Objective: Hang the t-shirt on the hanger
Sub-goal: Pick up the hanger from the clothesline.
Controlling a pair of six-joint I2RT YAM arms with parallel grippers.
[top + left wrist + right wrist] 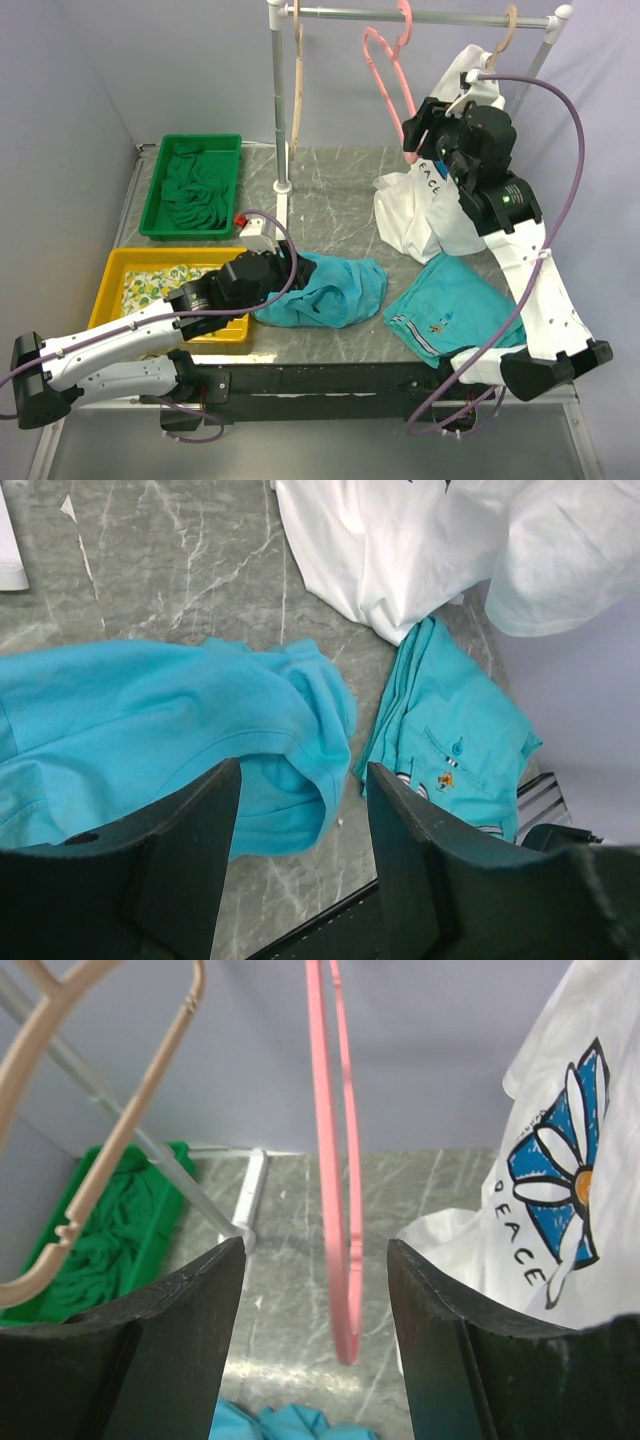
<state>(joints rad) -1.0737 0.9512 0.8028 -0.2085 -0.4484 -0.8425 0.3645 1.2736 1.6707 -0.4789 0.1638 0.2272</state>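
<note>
The turquoise t-shirt (pixel 325 290) lies crumpled on the marble table near its front edge; it also shows in the left wrist view (pixel 170 730). My left gripper (pixel 291 262) is open and well above the shirt's left part, and a fold of cloth lies beneath its open jaws (pixel 300 780). The pink hanger (pixel 386 75) hangs by its hook on the rail at the back. My right gripper (pixel 412 135) is open and raised. Its jaws stand either side of the hanger's lower end (pixel 336 1220) without touching it.
A white flower-print t-shirt (pixel 430 205) hangs at the right on a beige hanger (pixel 508 30). A teal garment with an emblem (pixel 455 305) lies front right. Another beige hanger (pixel 297 70) hangs by the rack post (pixel 279 110). A green tray (pixel 152 195) and a yellow tray (pixel 170 255) stand at the left.
</note>
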